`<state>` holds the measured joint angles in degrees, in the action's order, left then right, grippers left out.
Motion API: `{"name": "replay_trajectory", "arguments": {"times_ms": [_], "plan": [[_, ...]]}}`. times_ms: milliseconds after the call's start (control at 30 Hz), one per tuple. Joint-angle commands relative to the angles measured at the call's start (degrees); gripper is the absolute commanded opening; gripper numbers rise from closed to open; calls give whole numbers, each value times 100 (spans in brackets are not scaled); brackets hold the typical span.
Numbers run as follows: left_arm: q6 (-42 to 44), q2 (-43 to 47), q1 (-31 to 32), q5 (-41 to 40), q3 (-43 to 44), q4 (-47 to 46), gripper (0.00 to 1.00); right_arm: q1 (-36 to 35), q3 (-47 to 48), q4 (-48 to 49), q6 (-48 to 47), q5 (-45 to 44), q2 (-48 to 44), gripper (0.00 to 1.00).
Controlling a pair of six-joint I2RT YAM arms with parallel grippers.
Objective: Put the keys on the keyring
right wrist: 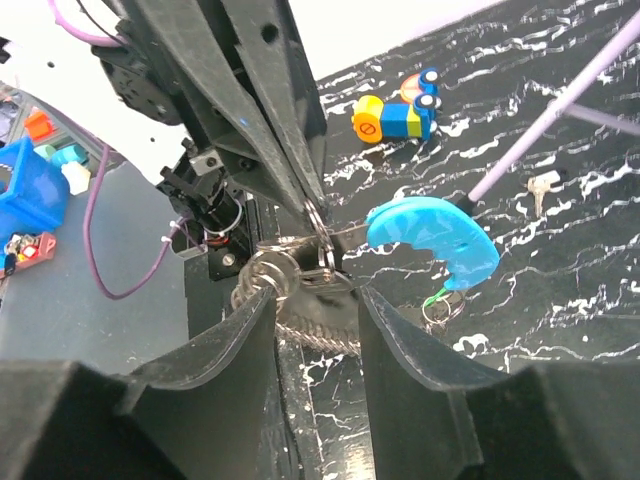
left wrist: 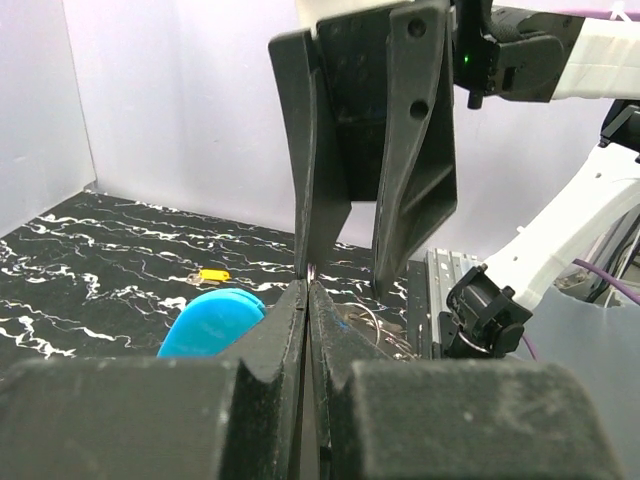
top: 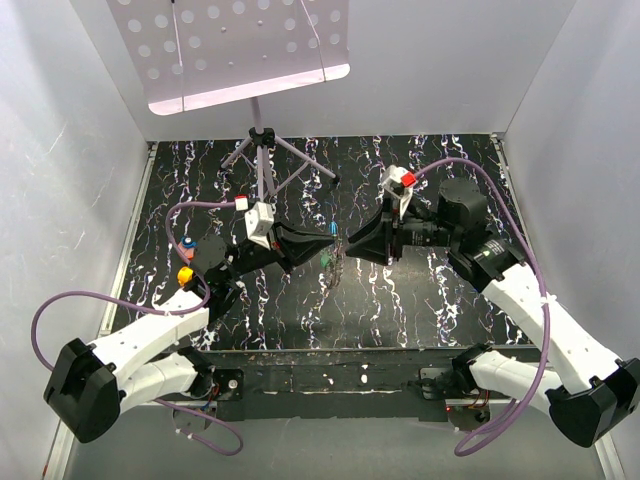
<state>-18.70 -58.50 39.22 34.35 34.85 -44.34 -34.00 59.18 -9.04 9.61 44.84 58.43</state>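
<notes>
Left gripper (left wrist: pixel 307 288) is clamping the blue-tagged steel-wire keyring (right wrist: pixel 430 235); right gripper (right wrist: pixel 315 296) (half-spread, empty) is risking jolting it loose.

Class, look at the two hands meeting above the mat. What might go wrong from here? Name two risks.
First, the left hand pinches the keyring only at its fingertips, on thin wire; a nudge from the right hand might knock it loose. Second, the right hand's jaws stand open around the rings with no key between them; the one key visible lies on the mat, so closing now would probably catch only rings.
</notes>
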Motion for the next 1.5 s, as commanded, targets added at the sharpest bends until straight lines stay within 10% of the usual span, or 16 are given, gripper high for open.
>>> {"name": "replay_trajectory", "arguments": {"times_ms": [0, 1467], "plan": [[-274, 120, -99, 256, -92, -575, 0, 130, 340, 499, -222, 771, -209, 47], [-881, -188, -152, 564, -101, -1131, 0, -160, 375, 501, -810, 1053, 203, 1]]}}
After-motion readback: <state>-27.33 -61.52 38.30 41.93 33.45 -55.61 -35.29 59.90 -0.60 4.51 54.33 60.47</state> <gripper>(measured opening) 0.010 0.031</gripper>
